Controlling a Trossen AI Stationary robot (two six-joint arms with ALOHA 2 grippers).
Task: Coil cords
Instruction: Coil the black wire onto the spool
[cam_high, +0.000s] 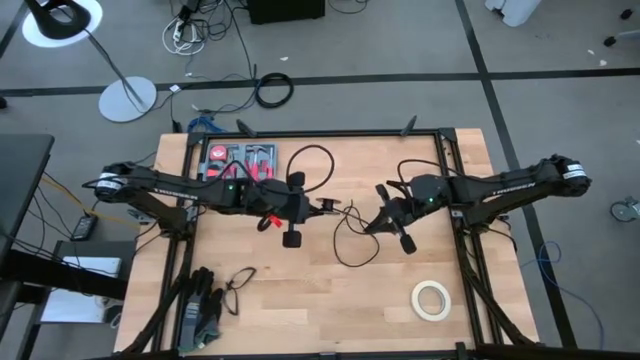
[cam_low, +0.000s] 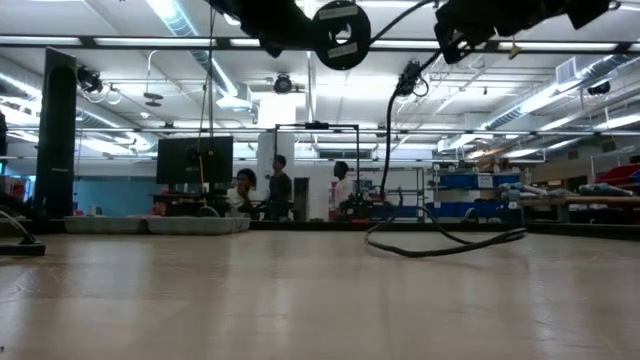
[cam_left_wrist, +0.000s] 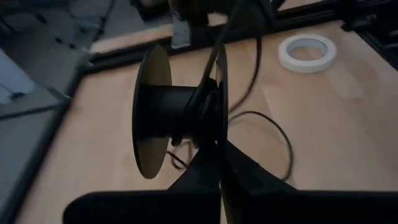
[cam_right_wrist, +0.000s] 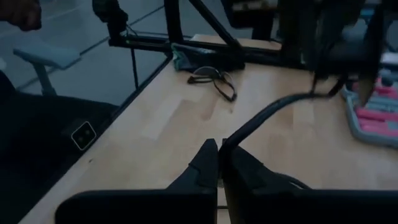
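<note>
Near the middle of the bench (cam_high: 330, 310), between the two arms, the cord (cam_high: 352, 222) is seen only partly gathered. One stretch is held up in the air between the grippers, while a loose loop lies on the wood below and slightly toward the right arm; in the low view that slack (cam_low: 445, 240) rests flat on the bench and rises as a single strand toward the arms. Another arc of black cable (cam_high: 312, 160) curves behind the left arm, though whether it belongs to the same cord cannot be told.

A black spool (cam_left_wrist: 177, 112) is shown just ahead of the left gripper (cam_left_wrist: 221, 171), and a few turns of cord appear to be wound on its core beside one flange. The fingers of the left gripper are pressed together, apparently on the spool's rim or the cord running past it; which of the two cannot be told. The right gripper (cam_right_wrist: 219, 163) is closed on the cord, which leaves its fingers and climbs toward the left arm.

Coiling is judged to be at an early to middle stage: some cord is taken up, but the loop on the bench and the hanging span are left to be wound in. A cream tape roll (cam_high: 431, 299) lies apart near the right front of the bench, and a red tool tray (cam_high: 238, 160) sits behind the left arm.
</note>
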